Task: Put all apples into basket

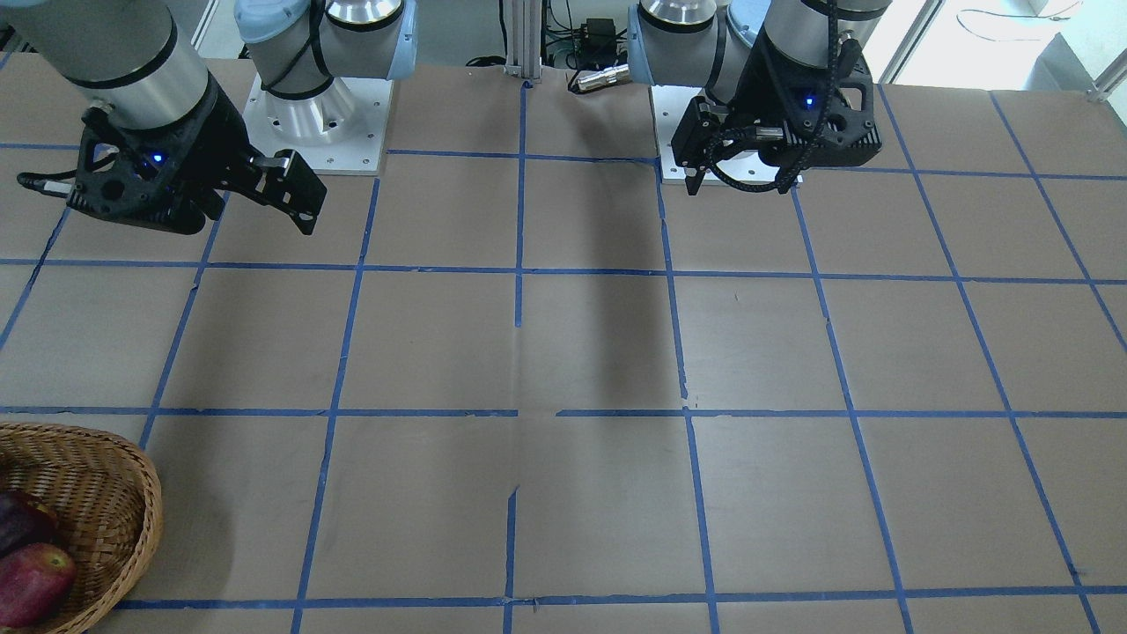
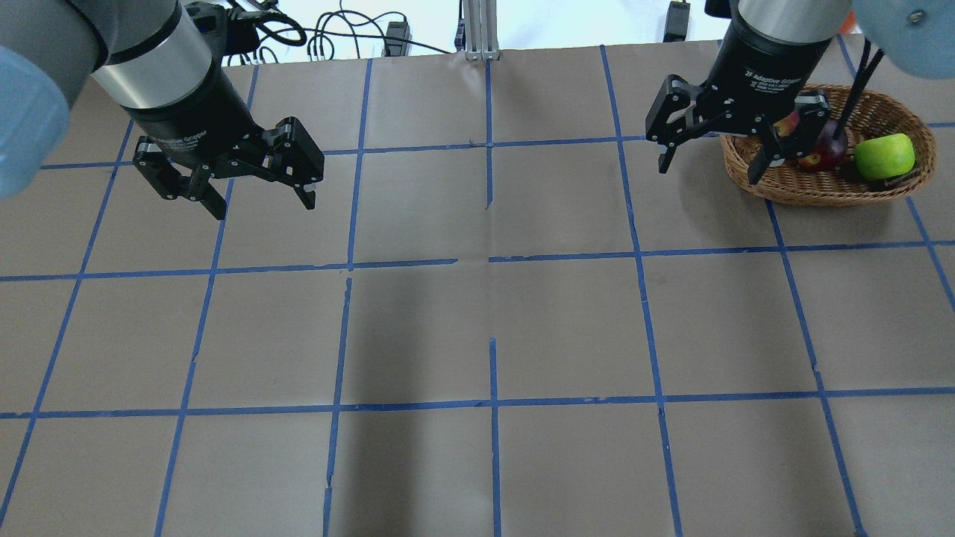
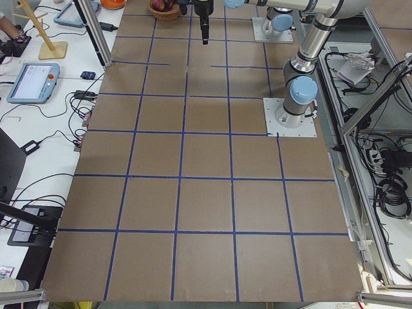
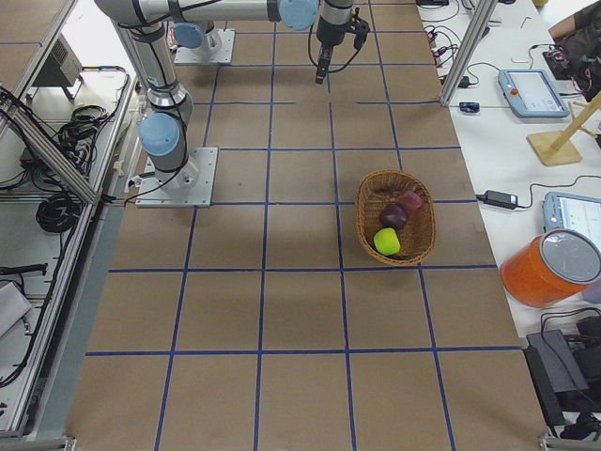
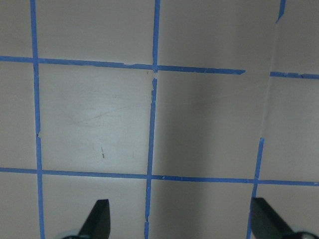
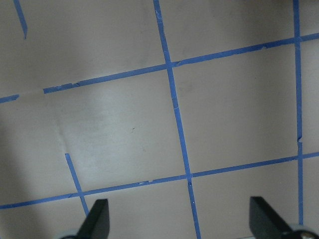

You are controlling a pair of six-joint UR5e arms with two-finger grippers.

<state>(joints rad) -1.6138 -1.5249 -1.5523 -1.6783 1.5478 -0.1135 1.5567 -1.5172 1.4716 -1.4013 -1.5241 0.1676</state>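
Basket [image 2: 821,195] sits on the worktop [image 2: 567,321] at the far side of the robot's right half, across lines of the blue tape grid [image 2: 640,255]. All three apples lie inside it. In the right-side view the green apple [image 4: 387,241] is at the end nearest that camera, the maroon apple [image 4: 393,216] is at the middle touching it, and the red apple [image 4: 411,201] is just beyond, toward the operators' edge. Front view catches only the basket's end at its lower left corner, with the maroon apple [image 1: 22,519] and red apple [image 1: 31,581] side by side against the wicker. Right end effector [image 2: 709,173] hangs raised above the worktop, just to the centre side of the basket, fingers spread wide with nothing between them. In the overhead view one finger [image 2: 759,168] crosses in front of the basket's rim and hides part of the red and maroon apples. Its wrist camera shows both fingertips far apart over bare taped worktop. Left end effector [image 2: 265,205] hangs raised over the robot's left half, well apart from the basket, likewise wide open and holding nothing. Its wrist camera shows the same: two fingertips [image 5: 99,219] at the lower corners, only tape lines and brown surface between.
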